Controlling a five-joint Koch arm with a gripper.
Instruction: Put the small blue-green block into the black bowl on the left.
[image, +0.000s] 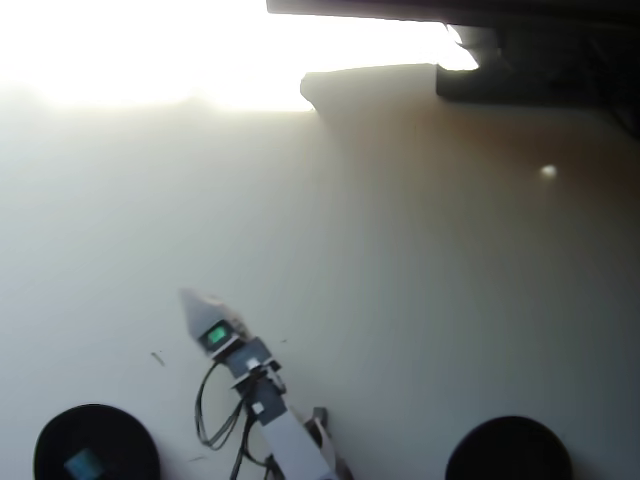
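A hobbyist's desk setup, likely at home rather than in a lab. A plain pale tabletop (400, 300) fills the overhead view, washed out by strong glare (150, 50). Dark, indistinct equipment (520, 60) sits along its far edge.
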